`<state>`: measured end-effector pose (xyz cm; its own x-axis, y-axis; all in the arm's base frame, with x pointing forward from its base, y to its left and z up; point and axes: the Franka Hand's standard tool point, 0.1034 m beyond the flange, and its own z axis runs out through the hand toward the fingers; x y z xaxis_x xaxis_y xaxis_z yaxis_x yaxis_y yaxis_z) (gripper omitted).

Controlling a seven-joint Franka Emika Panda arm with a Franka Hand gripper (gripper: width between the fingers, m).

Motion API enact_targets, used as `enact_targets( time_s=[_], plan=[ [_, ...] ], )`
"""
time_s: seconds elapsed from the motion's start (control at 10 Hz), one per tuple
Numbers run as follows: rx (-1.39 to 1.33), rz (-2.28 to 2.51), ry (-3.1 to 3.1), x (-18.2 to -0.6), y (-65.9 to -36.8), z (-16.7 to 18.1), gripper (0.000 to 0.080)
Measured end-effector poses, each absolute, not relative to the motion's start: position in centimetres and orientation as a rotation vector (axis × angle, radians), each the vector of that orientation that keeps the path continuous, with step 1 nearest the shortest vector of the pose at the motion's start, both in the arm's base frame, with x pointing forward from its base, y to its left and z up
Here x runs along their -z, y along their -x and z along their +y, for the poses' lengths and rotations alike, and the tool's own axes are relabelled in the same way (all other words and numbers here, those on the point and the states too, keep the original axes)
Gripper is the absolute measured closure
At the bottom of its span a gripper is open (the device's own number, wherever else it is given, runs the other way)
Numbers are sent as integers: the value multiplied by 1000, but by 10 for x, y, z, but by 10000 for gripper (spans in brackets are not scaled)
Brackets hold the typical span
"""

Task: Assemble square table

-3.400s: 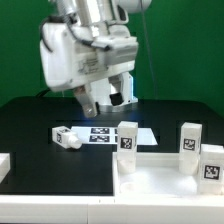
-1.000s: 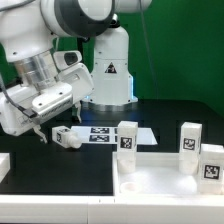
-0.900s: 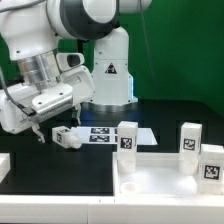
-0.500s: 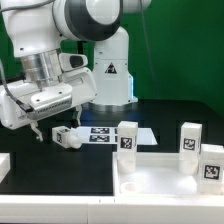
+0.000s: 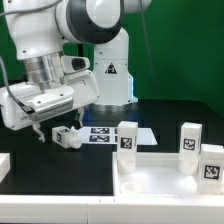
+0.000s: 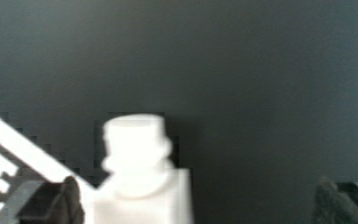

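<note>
The lying leg (image 5: 68, 136) rested on its side on the black bench (image 5: 60, 175), just beside the marker board (image 5: 108, 133) on the exterior view's left. The gripper (image 5: 47, 131) hung low over that leg, its fingers (image 5: 36, 134) spread apart and holding nothing; in the wrist view the leg (image 6: 135, 165) sat between the two dark fingertips. The tabletop (image 5: 160, 180) lay further from the marker board, toward the exterior view's right, with three legs standing on it.

The likely trouble was an off-centre close. If one finger met the leg first, it could push the part sideways across the bench, or pinch the narrow peg end so the leg pivoted on lifting.
</note>
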<state>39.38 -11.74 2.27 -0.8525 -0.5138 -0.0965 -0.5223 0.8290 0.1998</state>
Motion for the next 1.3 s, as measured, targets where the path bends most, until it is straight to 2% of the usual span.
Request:
enact_targets(
  time_s=[0.3, 0.7, 0.8, 0.9, 1.0, 1.2, 1.3],
  plan=[
    [-341, 3008, 853, -9, -382, -121, 151],
    [-345, 3018, 867, -5, -383, -123, 180],
    [-345, 3019, 867, -5, -383, -123, 360],
    [-345, 3019, 867, -5, -383, -123, 360],
    [-344, 3019, 867, -5, -383, -123, 519],
    [-368, 3001, 945, -6, -384, -121, 517],
    [-395, 2956, 1068, -11, -394, -118, 517]
  ],
)
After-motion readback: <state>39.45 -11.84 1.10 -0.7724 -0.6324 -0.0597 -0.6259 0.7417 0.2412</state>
